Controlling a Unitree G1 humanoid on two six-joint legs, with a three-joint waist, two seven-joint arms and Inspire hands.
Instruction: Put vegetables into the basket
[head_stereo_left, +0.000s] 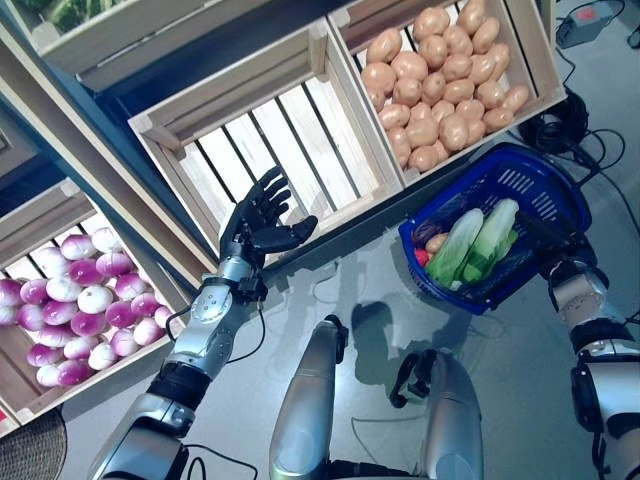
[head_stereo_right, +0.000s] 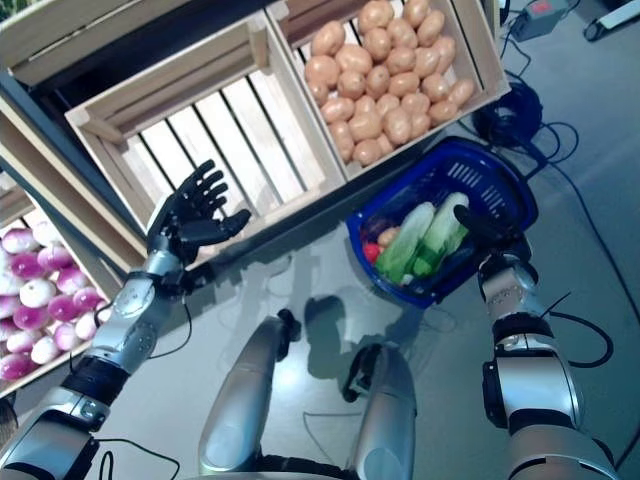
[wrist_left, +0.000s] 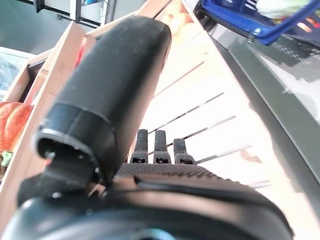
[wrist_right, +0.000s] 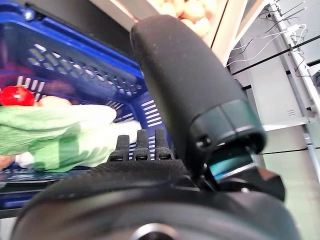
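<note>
A blue plastic basket (head_stereo_left: 540, 185) stands on the floor at the right, below the crate of potatoes (head_stereo_left: 440, 80). In it lie two green-and-white leafy cabbages (head_stereo_left: 478, 242), a red vegetable (wrist_right: 17, 95) and a pale round one (head_stereo_right: 388, 236). My right hand (head_stereo_right: 487, 232) is open over the basket's right side, its fingers (wrist_right: 140, 145) reaching in over the edge. Raised before the bare slatted crate (head_stereo_left: 270, 130) is my left hand (head_stereo_left: 262, 225), with its fingers spread and nothing in it.
A wooden crate at the far left holds several purple-and-white round vegetables (head_stereo_left: 80, 310). The crates stand tilted in a row on a dark rack. Grey floor lies below them. Black cables (head_stereo_left: 560, 130) coil by the basket's far side.
</note>
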